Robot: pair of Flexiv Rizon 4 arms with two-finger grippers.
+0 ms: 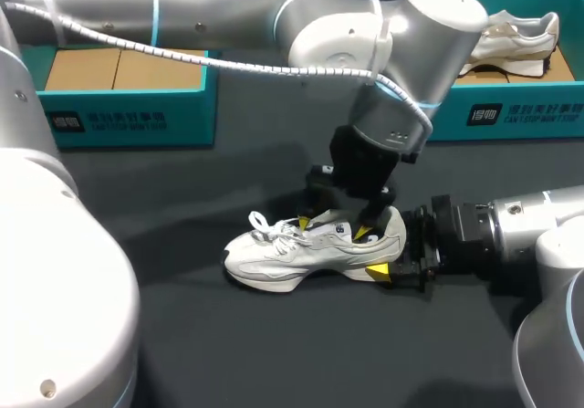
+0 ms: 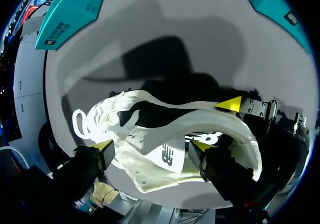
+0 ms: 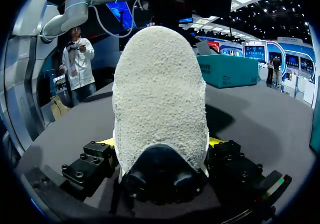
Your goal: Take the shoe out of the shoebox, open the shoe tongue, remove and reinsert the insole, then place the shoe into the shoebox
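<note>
A white shoe [image 1: 274, 257] stands upright on the dark table, toe to the left, heel to the right. My left gripper [image 1: 333, 228] hangs over its opening from above, open. In the left wrist view its yellow tips [image 2: 102, 145] stand wide apart along the side wall of the shoe [image 2: 165, 156], one near the laces and one near the heel. My right gripper [image 1: 388, 253] comes in low from the right. It is shut on the heel of the shoe [image 3: 160, 83], which fills the space between the right gripper [image 3: 161, 141] fingers.
An open teal shoebox [image 1: 128, 107] with a brown inside sits at the back left. A second teal box [image 1: 520, 116] at the back right holds another white shoe [image 1: 516, 38]. Bare dark table lies in front of the shoe.
</note>
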